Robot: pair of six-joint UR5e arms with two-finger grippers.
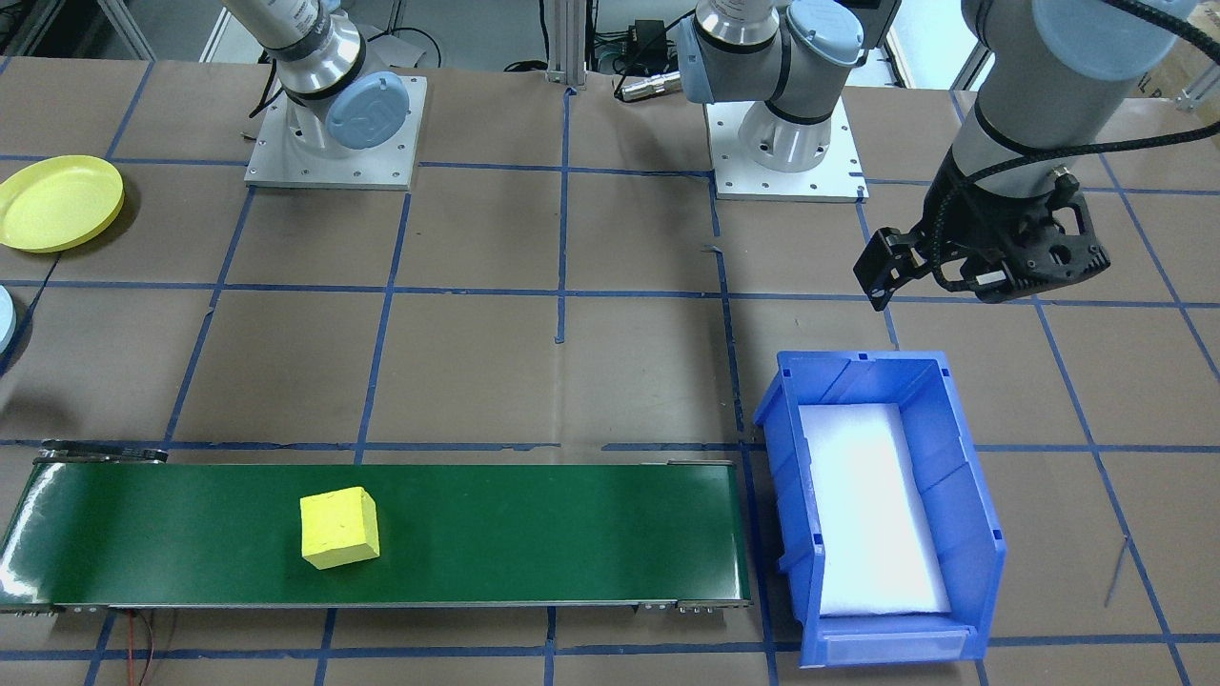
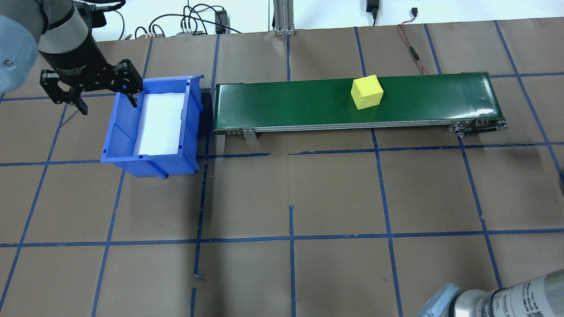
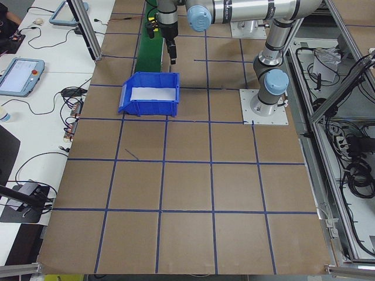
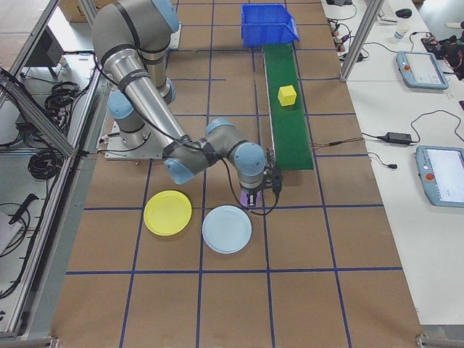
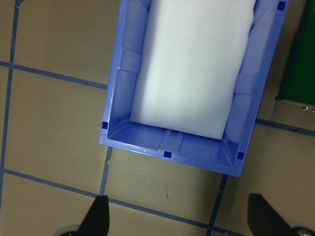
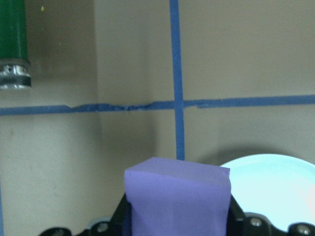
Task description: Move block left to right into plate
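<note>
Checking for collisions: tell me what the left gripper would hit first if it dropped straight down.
Probably bare table paper just outside the blue bin; the open left gripper hangs beside it, though depth is uncertain.

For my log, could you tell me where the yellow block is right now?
The yellow block sits on the green conveyor belt, right of its middle in the overhead view, far from the blue bin.

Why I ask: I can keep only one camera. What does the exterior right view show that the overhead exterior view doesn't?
Only exterior right: the yellow plate, the pale blue plate, and the right claw holding a purple block. Only overhead: the left claw, open beside the bin. Both: the yellow block on the belt, and the bin.
</note>
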